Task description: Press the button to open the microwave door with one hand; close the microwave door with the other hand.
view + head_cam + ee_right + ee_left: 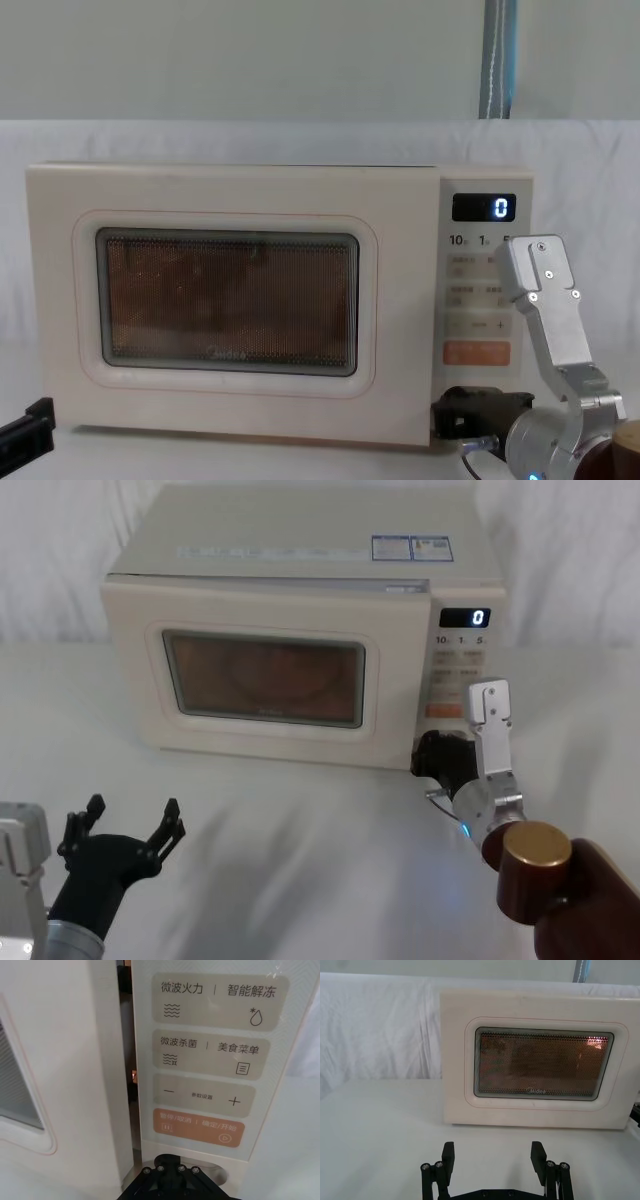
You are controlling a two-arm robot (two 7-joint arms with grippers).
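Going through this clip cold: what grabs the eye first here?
The big cream-white microwave door with its dark glass window, lit orange inside and popped slightly ajar beside the narrow control panel. Next, the black right gripper pushed against the panel's bottom, where the cream oval button sits. The black left gripper hovers open, low before the door.

smooth cream plastic microwave door (pixel 265 675) with glossy dark glass; wrinkled white cloth backdrop (pixel 380 1025).

Head cam high, chest level; both face microwave door (pixel 262 675).
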